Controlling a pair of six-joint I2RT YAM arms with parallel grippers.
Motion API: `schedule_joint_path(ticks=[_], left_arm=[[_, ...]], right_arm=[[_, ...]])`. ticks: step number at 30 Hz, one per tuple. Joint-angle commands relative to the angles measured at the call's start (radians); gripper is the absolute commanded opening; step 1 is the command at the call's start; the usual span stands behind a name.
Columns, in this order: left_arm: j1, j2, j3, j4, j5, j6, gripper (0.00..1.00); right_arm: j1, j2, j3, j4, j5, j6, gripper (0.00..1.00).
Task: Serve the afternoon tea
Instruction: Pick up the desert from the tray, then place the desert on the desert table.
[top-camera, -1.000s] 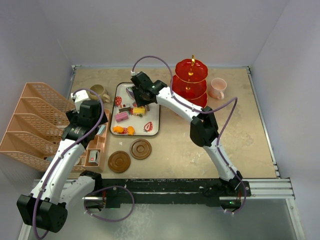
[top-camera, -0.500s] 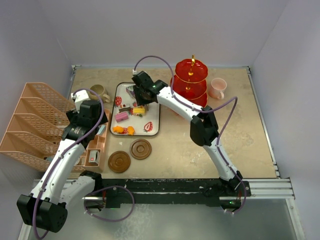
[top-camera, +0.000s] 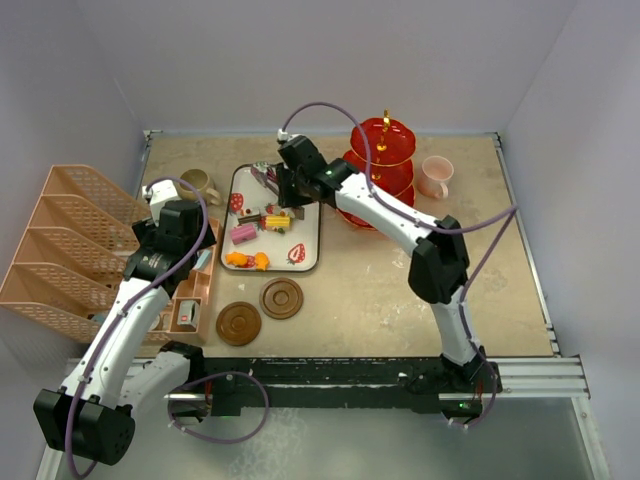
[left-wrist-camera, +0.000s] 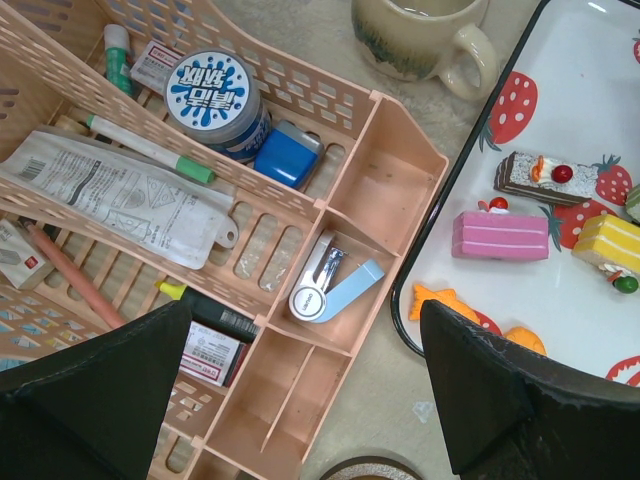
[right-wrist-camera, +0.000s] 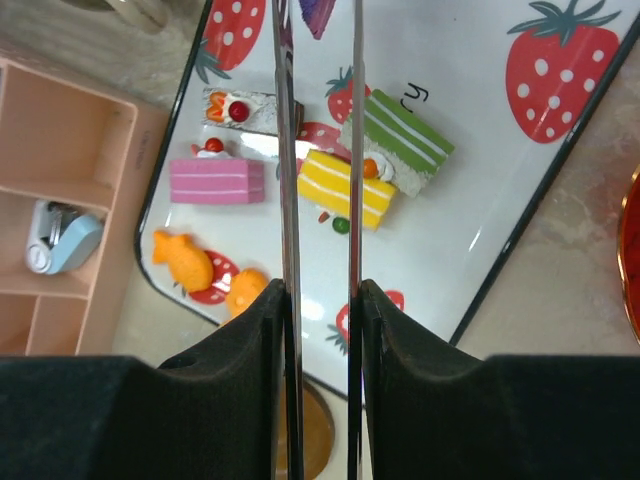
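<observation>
Right gripper (right-wrist-camera: 320, 300) squeezes the long metal tweezers (right-wrist-camera: 282, 150) above the strawberry tray (right-wrist-camera: 470, 160), where the toy sweets (right-wrist-camera: 345, 188) lie. Left gripper (left-wrist-camera: 305, 340) hangs wide apart and empty, left of the tray. Red stand (top-camera: 385, 140) sits right of the tray.

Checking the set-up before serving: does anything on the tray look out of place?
The yellow cake lies on its side on the tray, a small green bead attached as its topping. The green cake lies askew against the yellow one.
</observation>
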Motion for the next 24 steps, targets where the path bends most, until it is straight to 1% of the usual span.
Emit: schedule_joint_path(ticks=[1, 5, 9, 12, 17, 24], left_arm=[[-0.002, 0.001, 0.004, 0.033, 0.000, 0.009, 0.94], [-0.003, 0.004, 0.002, 0.035, 0.007, 0.010, 0.94], [-0.003, 0.006, 0.002, 0.036, 0.014, 0.011, 0.94], [-0.003, 0.007, 0.005, 0.028, -0.012, 0.005, 0.96], [-0.003, 0.003, 0.009, 0.015, -0.044, -0.006, 0.99], [-0.003, 0.000, 0.010, 0.015, -0.033, -0.005, 0.99]], right_arm=[[-0.005, -0.173, -0.121, 0.111, -0.046, 0.046, 0.31], [-0.003, -0.285, -0.246, 0.142, -0.039, 0.059, 0.31], [-0.003, -0.366, -0.311, 0.155, -0.037, 0.042, 0.32], [-0.003, -0.431, -0.370, 0.159, -0.087, 0.046, 0.32], [-0.001, -0.585, -0.525, 0.193, -0.138, 0.082, 0.31], [0.000, -0.775, -0.644, 0.132, -0.209, 0.105, 0.32]])
